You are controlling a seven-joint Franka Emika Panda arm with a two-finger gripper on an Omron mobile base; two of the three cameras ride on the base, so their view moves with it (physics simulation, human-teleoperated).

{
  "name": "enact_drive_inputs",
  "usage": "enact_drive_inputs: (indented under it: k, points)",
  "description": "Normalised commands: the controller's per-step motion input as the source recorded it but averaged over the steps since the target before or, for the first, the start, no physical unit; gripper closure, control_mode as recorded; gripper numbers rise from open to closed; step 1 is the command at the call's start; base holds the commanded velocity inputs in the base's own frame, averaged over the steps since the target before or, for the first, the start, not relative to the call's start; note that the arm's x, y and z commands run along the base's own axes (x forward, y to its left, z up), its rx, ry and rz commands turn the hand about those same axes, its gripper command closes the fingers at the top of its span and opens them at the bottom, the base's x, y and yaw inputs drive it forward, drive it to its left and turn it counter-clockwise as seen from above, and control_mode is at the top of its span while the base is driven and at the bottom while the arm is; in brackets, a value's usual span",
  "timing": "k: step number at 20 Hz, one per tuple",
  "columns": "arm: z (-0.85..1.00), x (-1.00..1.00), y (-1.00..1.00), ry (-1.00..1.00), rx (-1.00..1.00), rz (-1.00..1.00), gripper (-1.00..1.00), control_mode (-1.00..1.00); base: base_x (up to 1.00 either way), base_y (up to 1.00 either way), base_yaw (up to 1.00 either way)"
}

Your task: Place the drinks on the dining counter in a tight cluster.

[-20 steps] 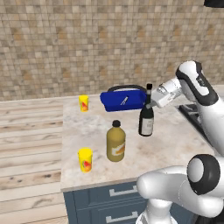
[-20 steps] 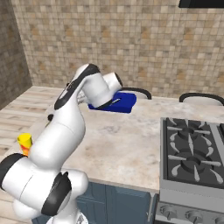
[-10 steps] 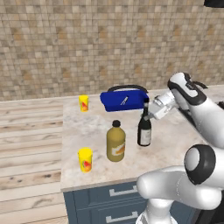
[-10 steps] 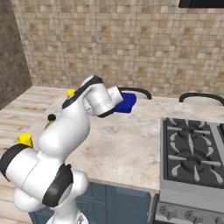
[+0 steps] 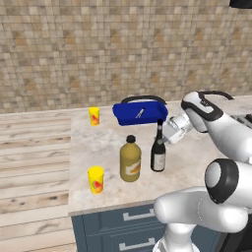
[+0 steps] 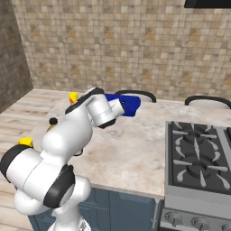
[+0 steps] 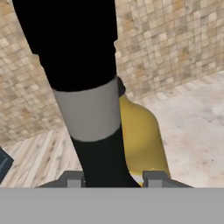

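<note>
The slim dark wine bottle [image 5: 158, 153] stands upright on the dining counter [image 5: 98, 145], its base at or just above the beige stone top. My gripper [image 5: 165, 136] is shut on its neck from the right. Just to the bottle's left, a small gap away, stands the squat amber-yellow bottle [image 5: 130, 161] with a black cap. In the hand view the wine bottle [image 7: 87, 105] rises between my fingertips [image 7: 72, 178], and the amber bottle [image 7: 142, 140] is right behind it.
A blue tray lies at the back of the counter. One yellow cup [image 5: 94, 115] stands at the back left, another [image 5: 96, 179] near the front edge. A gas stove [image 6: 198, 155] takes up the counter's right end.
My gripper has carried the wine bottle forward, down and slightly left, from beside the blue tray to a spot next to the amber bottle. The grip has stayed shut.
</note>
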Motion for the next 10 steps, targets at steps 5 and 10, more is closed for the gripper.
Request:
enact_drive_inputs:
  k: [5,10]
  points:
    - [-0.26,0.00,0.00,-0.12,0.00,0.00,1.00,-1.00,0.00,0.00,0.00]
    - [-0.09,0.00,0.01,-0.09,0.00,0.00,1.00,-1.00,0.00,0.00,0.00]
